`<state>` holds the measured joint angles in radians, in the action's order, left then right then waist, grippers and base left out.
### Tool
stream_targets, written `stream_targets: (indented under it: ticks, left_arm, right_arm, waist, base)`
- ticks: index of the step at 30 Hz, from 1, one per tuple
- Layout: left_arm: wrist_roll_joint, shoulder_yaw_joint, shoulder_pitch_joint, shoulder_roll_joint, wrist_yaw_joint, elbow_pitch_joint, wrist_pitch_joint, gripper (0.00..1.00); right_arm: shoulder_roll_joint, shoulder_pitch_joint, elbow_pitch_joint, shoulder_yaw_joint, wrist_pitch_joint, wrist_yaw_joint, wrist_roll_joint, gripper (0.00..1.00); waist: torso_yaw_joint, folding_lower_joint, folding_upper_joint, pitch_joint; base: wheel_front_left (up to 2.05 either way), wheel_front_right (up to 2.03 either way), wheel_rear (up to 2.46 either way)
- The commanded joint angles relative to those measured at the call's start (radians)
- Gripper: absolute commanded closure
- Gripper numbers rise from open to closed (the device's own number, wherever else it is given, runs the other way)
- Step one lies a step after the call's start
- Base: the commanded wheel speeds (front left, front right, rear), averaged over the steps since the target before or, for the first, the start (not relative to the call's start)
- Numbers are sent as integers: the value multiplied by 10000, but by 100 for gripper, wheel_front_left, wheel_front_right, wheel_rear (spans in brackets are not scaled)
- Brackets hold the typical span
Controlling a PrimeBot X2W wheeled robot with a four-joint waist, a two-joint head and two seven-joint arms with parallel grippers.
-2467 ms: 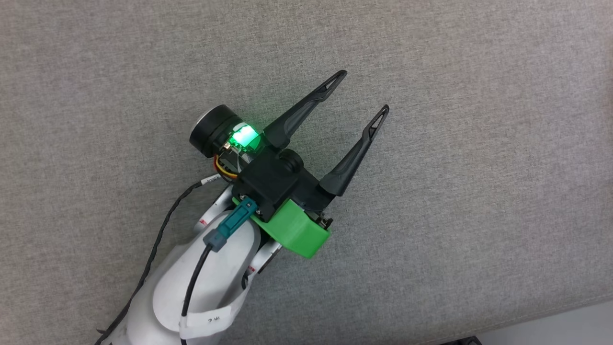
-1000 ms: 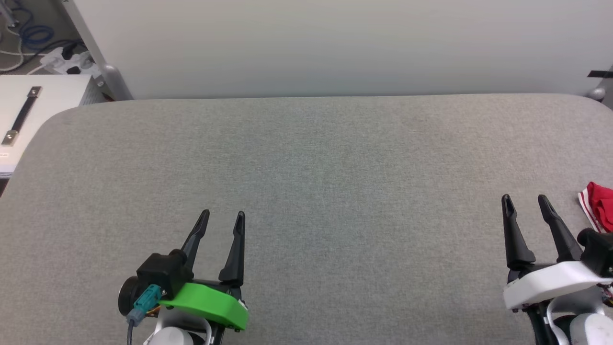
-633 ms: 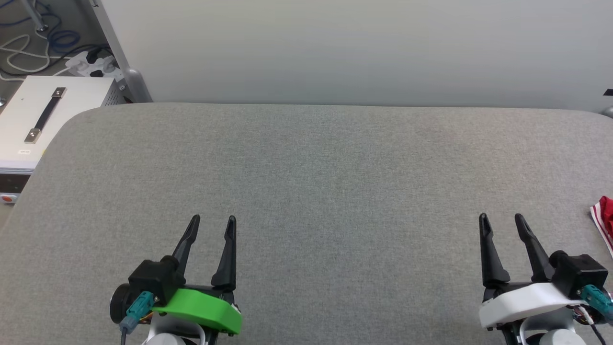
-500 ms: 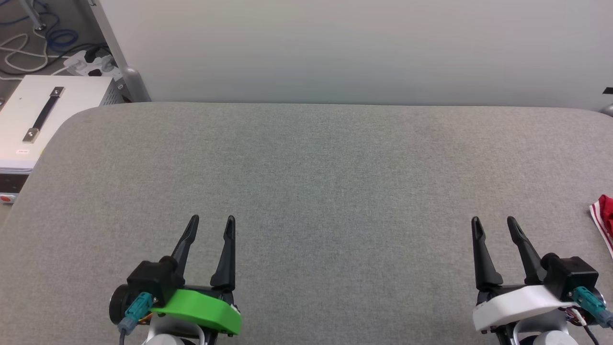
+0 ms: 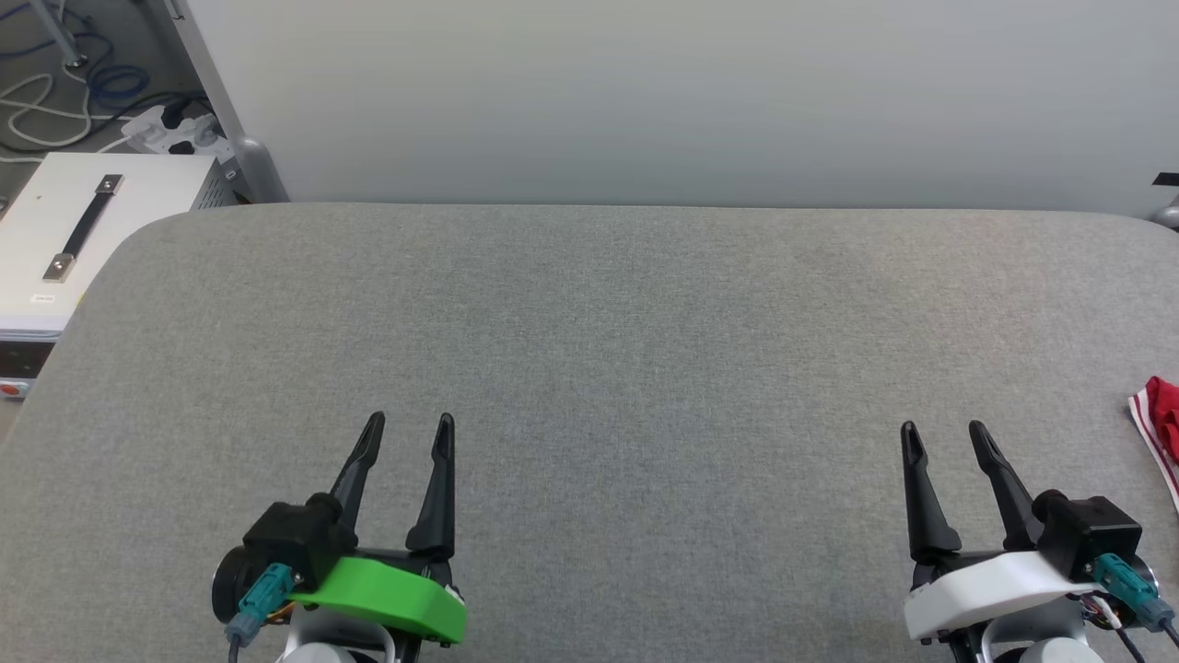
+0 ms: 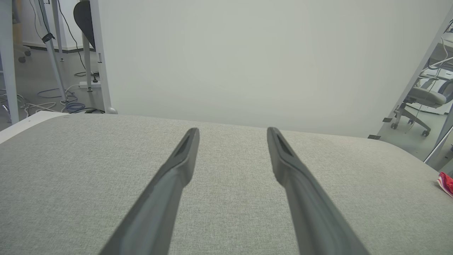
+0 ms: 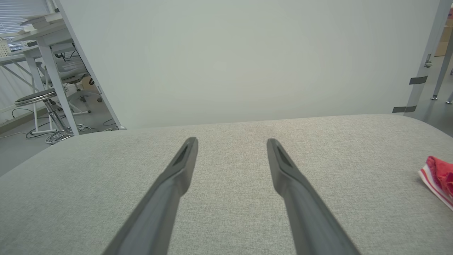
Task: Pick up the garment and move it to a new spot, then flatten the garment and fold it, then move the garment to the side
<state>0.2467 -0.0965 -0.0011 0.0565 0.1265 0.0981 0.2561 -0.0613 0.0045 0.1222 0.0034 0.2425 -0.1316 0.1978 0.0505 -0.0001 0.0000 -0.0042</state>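
Looking down from the head view, both arms are held well above the grey fabric desk (image 5: 589, 313). The left gripper (image 5: 410, 419), on its green mount, is at the near left. The right gripper (image 5: 943, 426), on its white mount, is at the near right, well apart from the other. Each has its two dark fingers spread wide with bare grey cloth between them, and neither has hold of anything. The fingertips hang well clear of the cloth.

The garment (image 5: 1161, 424) lies at the desk's right edge, a red bunch with a red-and-white striped border, cut off by the picture's side. It is to the right of the right gripper, near it but not touching.

The head view also takes in a white box (image 5: 64, 230) with a black handle off the desk's left corner, and a power strip (image 5: 166, 124) with cables on the floor behind it. The left wrist view adds an office chair (image 6: 421, 97) past the desk's right end, and catches the garment as a small red scrap. The right wrist view gives the clearest look at the striped edge, and has a round stool (image 7: 35, 96) at its left. A plain pale panel (image 5: 645, 92) stands behind the desk.
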Motion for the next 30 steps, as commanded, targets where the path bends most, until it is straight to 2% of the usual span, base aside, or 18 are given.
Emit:
stream_targets:
  ticks: [1, 25, 30]
  left_arm:
    - [101, -32, 149, -61, -32, -16, 57, 0]
    - [224, -40, 144, -62, -59, -6, 57, 0]
    - [594, 22, 124, -62, -67, -36, 57, 0]
  right_arm:
    - [73, 2, 23, 13, 85, 9, -14, 0]
    - [102, -35, 91, 113, 100, 9, -43, 0]
    - [105, -45, 124, 108, 103, 9, 71, 0]
  waist:
    - [-2, 1, 0, -3]
    - [-143, 1, 0, 41]
    - [-160, 1, 0, 96]
  base:
    - [0, 0, 0]
    - [0, 0, 0]
    - [0, 0, 0]
